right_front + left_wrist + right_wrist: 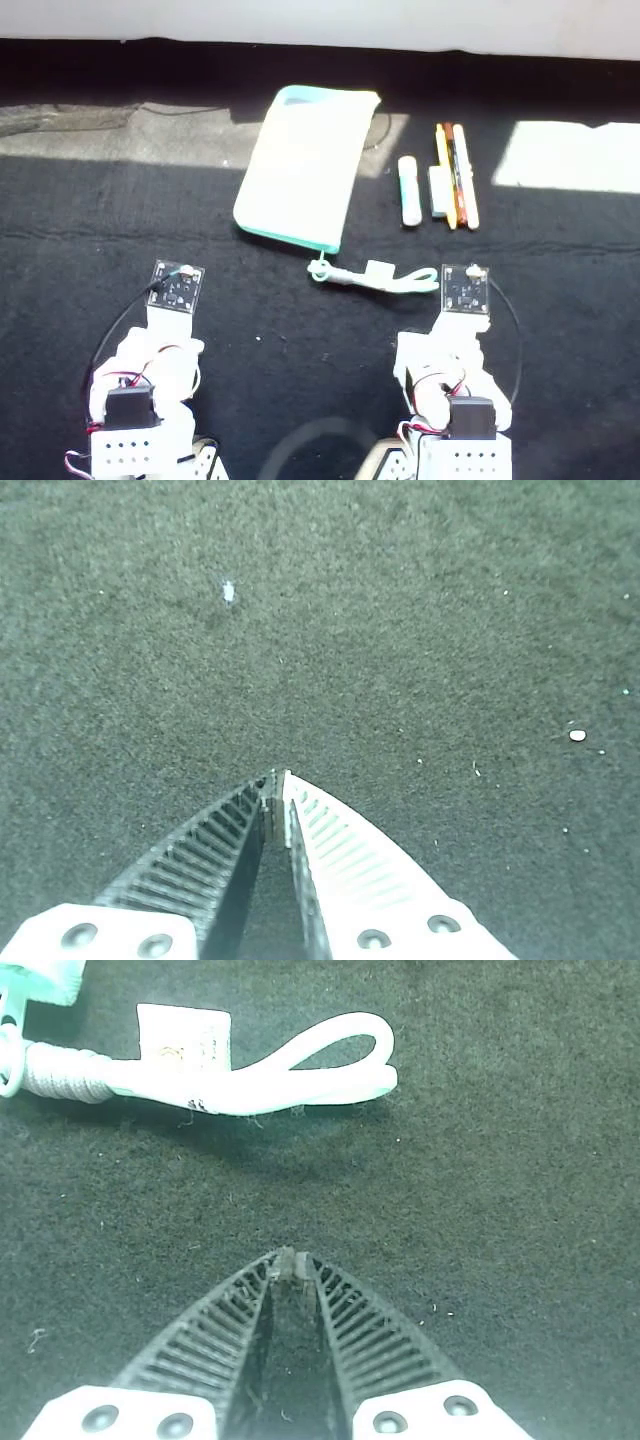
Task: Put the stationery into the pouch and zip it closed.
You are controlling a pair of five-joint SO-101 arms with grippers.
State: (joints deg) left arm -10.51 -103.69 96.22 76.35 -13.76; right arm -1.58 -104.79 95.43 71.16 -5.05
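Arms (145, 370) folded low, left end effector (275, 780) pinched together, right end effector (290, 1258) together near pouch strap (330, 1086)

Matt, fuzzy dark cloth covers the tabletop (300, 340). The pouch (300, 170) looks smooth, its strap (330, 1085) cloth. The left hand (275, 780) and right hand (292, 1260) are ribbed plastic.

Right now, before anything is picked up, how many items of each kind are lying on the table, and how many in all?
Pouch: 1
Slim pens or pencils: 3
White stick: 1
Small white block: 1
Total: 6
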